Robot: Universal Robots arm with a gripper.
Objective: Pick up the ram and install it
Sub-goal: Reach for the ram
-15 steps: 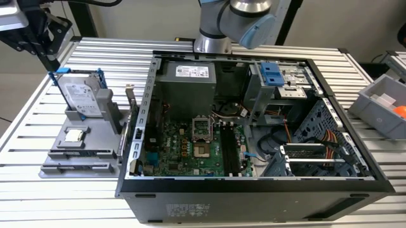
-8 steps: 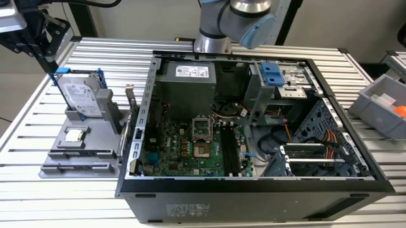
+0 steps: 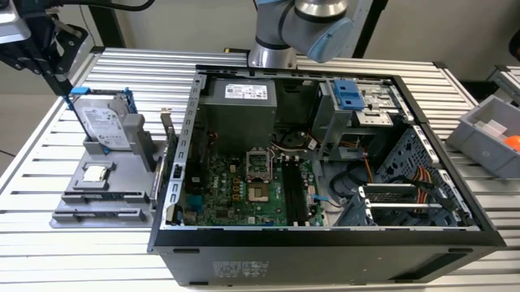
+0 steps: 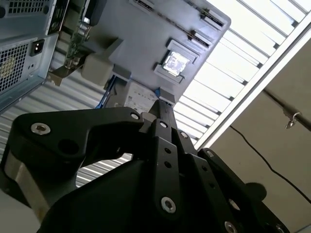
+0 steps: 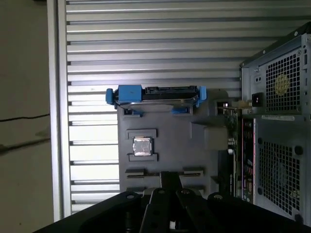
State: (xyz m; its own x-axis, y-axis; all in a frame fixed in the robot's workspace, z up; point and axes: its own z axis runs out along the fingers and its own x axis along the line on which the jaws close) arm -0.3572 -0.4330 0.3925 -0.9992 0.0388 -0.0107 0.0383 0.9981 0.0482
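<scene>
Hovering black pincer (image 3: 63,82) upper left of exterior view, pressed together, empty; thin blue-green ram stick (image 3: 109,196) lower left, long axis crosswise.

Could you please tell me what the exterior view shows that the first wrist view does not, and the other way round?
The exterior view adds the inside of the open case: the motherboard, its black memory slots, and a grey bin at the exterior view's right. The first wrist view adds the case's rear, with vent grilles and a power socket. Both share the grey fixture, the blue-framed hard drive, the processor chip and the gripper over the fixture. The ram lies in the fixture, not yet picked up.
</scene>
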